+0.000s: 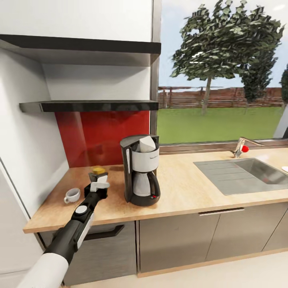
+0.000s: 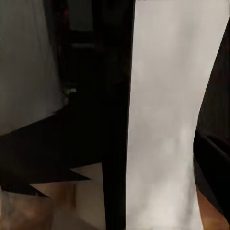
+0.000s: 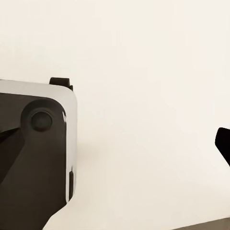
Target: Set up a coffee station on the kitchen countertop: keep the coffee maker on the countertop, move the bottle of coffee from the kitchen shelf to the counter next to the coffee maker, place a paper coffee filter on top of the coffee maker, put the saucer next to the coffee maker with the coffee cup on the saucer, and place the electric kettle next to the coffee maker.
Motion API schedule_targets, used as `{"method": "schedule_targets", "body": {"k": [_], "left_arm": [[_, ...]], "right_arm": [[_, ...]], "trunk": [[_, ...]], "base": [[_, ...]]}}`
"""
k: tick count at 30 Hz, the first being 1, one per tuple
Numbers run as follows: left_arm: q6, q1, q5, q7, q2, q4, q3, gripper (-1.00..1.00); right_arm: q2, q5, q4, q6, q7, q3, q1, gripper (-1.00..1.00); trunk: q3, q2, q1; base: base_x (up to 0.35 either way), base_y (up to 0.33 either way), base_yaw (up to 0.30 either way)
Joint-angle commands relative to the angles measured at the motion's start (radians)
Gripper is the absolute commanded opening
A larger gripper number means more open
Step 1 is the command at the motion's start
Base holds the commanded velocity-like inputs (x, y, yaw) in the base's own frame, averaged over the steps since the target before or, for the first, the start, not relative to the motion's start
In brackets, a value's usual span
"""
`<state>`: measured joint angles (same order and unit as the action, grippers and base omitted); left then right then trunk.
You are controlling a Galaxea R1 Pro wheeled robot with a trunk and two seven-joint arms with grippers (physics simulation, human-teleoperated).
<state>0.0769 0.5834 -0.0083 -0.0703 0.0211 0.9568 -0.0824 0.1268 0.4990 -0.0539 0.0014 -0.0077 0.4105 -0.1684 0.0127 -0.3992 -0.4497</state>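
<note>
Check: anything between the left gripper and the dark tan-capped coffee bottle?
Nothing visible. The left gripper is right at the dark tan-capped coffee bottle on the tan wood-look countertop; the white cup sits off to the side.

Even daylight from the window (image 1: 220,72) fills the head view; the coffee maker (image 1: 141,170) casts a soft shadow on the counter (image 1: 188,188). Lines bow near the edges. The left wrist view is dim and blurred, possibly too close to focus.

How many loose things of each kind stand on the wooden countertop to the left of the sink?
Coffee maker: 1
Paper coffee filter, on top of the coffee maker: 1
Bottle of coffee, at the left hand: 1
Coffee cup: 1
Total: 4
</note>
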Motion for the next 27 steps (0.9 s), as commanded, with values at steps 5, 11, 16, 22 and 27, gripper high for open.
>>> {"method": "schedule_targets", "body": {"k": [5,11,16,22,27], "left_arm": [[-0.065,0.004,-0.005,0.052,0.003,-0.079,0.001,-1.0],[-0.082,-0.002,-0.008,0.052,0.005,-0.085,0.005,-1.0],[-0.13,-0.004,-0.007,0.045,0.009,-0.087,0.008,-1.0],[-0.139,-0.008,-0.009,0.045,0.008,-0.087,0.096,-1.0],[-0.141,-0.017,-0.009,0.044,0.008,-0.088,0.127,-1.0]], "right_arm": [[0.001,0.009,0.0,0.0,-0.001,0.011,0.0,1.0],[0.001,0.006,0.0,0.002,-0.003,0.016,0.0,1.0],[0.001,0.009,0.0,0.003,-0.01,0.017,0.0,1.0],[0.001,0.009,0.0,0.003,-0.011,0.017,0.0,1.0],[0.001,0.008,-0.001,0.003,-0.011,0.017,0.0,1.0]], "trunk": [[0.0,-0.001,0.0],[0.0,-0.001,0.0],[0.0,-0.001,0.0],[0.0,-0.001,0.0],[0.0,-0.001,0.0]], "base": [[0.0,0.0,-0.186],[0.0,0.0,-0.28],[0.037,0.0,-0.089],[0.194,0.0,-0.002],[0.017,0.0,0.0]]}}
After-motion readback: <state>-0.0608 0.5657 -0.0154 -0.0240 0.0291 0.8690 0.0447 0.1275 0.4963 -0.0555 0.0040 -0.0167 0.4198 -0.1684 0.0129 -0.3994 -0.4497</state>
